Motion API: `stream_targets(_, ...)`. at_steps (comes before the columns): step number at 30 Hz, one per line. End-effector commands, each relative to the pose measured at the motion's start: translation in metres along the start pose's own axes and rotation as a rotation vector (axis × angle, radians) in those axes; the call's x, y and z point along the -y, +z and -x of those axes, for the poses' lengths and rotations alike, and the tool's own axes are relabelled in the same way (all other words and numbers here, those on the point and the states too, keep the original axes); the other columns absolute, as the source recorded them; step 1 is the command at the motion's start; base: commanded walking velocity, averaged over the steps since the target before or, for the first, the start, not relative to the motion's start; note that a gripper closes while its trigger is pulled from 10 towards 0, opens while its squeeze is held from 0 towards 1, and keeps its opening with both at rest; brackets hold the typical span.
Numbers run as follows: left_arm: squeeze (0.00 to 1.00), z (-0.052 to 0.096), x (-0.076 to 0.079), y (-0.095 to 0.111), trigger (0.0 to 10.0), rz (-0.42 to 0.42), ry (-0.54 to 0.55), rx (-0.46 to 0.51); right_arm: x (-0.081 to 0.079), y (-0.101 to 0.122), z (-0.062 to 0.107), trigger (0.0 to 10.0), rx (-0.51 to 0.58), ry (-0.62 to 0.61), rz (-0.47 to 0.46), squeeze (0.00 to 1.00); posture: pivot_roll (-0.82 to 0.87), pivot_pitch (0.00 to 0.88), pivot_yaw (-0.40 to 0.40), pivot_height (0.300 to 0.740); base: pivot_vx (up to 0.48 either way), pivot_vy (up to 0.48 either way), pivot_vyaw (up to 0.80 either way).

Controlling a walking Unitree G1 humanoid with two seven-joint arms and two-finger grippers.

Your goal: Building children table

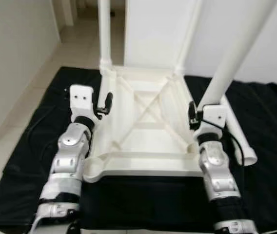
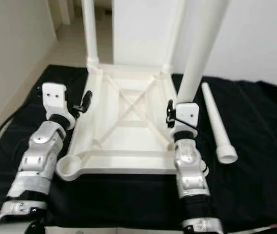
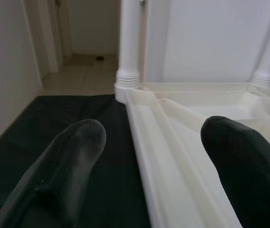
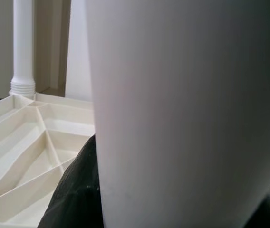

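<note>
While your right gripper point(image 2: 170, 113) is clamped on the third leg point(image 2: 200, 48), low by its socket, keep that hold; hollow plastic, light, stiff, likely slick; your left gripper point(image 1: 105, 103), fingers spread and empty, straddles the upturned tabletop point(image 1: 143, 122) rim on black cloth point(image 1: 26, 146); a spare leg point(image 2: 217, 124) lies beside; two legs point(image 1: 104, 29) stand at the far corners.

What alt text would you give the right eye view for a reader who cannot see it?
An upturned white tabletop lies on a black cloth, two legs fitted; the right gripper holds a third leg upright, the left gripper is at its side, and a spare leg lies nearby.
</note>
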State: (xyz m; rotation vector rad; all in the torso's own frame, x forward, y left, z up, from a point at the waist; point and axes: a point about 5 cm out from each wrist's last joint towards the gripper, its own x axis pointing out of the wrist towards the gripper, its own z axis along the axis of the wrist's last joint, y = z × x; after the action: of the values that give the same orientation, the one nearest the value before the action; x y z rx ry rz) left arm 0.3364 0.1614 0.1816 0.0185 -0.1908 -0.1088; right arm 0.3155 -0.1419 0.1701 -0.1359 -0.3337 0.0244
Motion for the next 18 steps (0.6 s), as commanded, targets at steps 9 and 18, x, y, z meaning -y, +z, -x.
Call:
stream_targets(9,0.0,-0.003,0.026,-0.002,10.0,-0.048,-0.146,0.015,0.011,-0.002,-0.002,10.0,-0.021,-0.03,0.016,0.0,-0.01,0.007,-0.059,0.74,0.0,0.0,-0.78)
stream_targets(18,0.0,-0.001,0.039,0.001,10.0,-0.049,-0.233,0.034,0.009,0.001,-0.005,10.0,-0.015,-0.011,0.02,0.0,-0.02,0.027,-0.054,0.74,0.0,0.0,-0.17)
